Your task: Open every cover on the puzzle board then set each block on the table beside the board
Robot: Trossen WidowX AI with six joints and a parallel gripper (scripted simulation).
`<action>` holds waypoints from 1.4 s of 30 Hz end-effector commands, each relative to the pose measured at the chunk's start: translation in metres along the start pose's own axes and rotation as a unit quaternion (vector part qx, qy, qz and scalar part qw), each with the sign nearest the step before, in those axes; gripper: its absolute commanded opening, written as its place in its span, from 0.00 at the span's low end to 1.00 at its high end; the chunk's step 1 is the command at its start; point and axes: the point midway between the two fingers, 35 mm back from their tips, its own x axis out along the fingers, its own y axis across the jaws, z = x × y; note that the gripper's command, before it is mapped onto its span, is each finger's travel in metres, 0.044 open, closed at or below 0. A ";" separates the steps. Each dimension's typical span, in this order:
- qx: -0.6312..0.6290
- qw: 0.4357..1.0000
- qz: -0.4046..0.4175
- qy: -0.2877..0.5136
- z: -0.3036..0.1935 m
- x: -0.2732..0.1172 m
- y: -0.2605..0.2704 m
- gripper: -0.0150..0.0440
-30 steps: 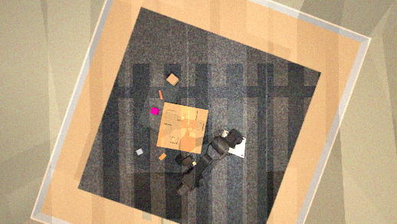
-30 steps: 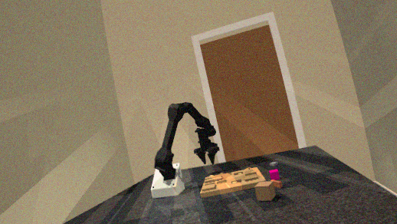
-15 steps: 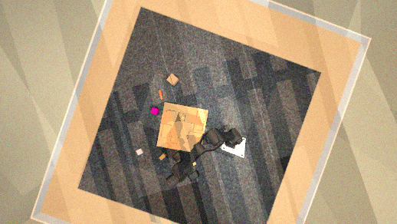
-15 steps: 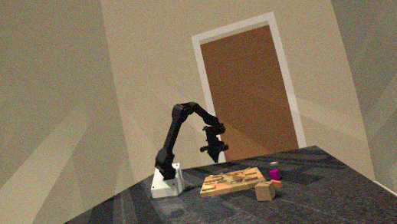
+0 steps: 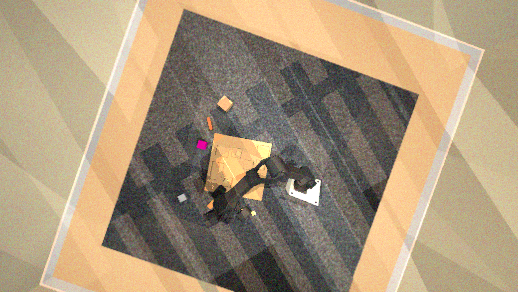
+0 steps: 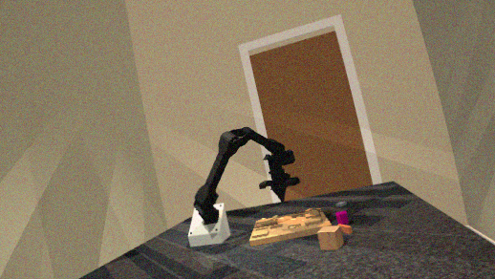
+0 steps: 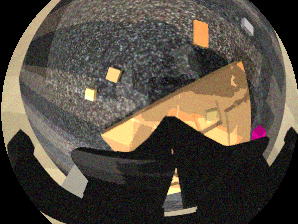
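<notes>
The wooden puzzle board lies on the table, partly behind the arm in the top view. Its covers are too small and blurred to tell how they stand. A pale square shows in its face. My gripper is shut and empty, above the table by the board's edge. Off the board lie a magenta block, a grey block, an orange bar, an orange block and two small yellow blocks.
A larger tan cube stands on the table beyond the orange bar. The white arm base is on the opposite side of the board. The arm reaches over the board.
</notes>
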 end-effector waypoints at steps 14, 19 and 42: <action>0.335 0.942 -0.014 0.003 -0.022 -0.001 -0.062 0.25; 0.567 0.823 -0.018 0.002 -0.027 0.000 -0.077 0.25; 0.630 0.777 -0.019 0.001 -0.028 0.019 -0.082 0.25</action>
